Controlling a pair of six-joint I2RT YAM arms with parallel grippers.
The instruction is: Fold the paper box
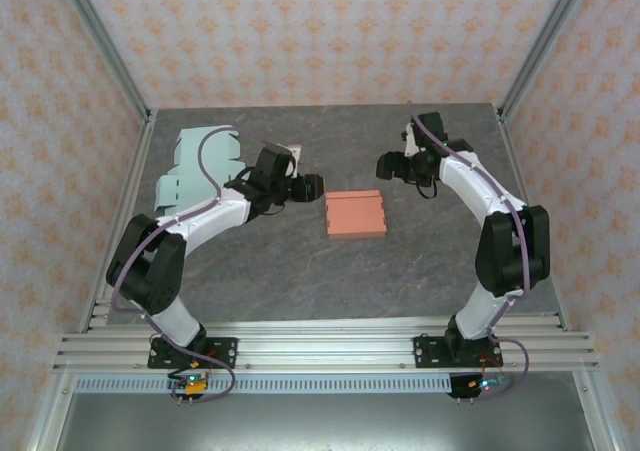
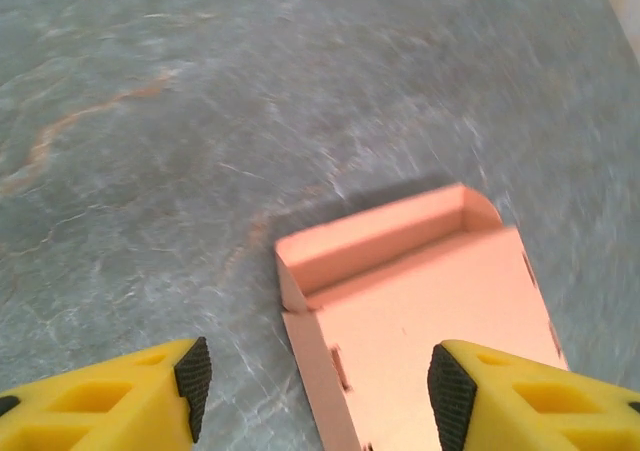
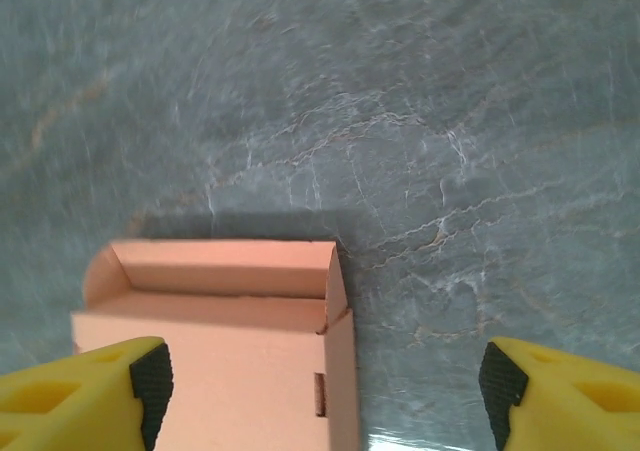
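The left gripper (image 1: pixel 312 186) sits just left of centre in the top view, jaws spread wide and holding nothing. The right gripper (image 1: pixel 385 164) sits right of centre and higher, also wide open and empty. The orange paper box (image 1: pixel 355 213) lies flat on the grey table (image 1: pixel 300 271), below and between the two grippers and touching neither. In the left wrist view it fills the lower right beneath the yellow fingers (image 2: pixel 110 401). A pale green sheet (image 1: pixel 200 166) lies at upper left.
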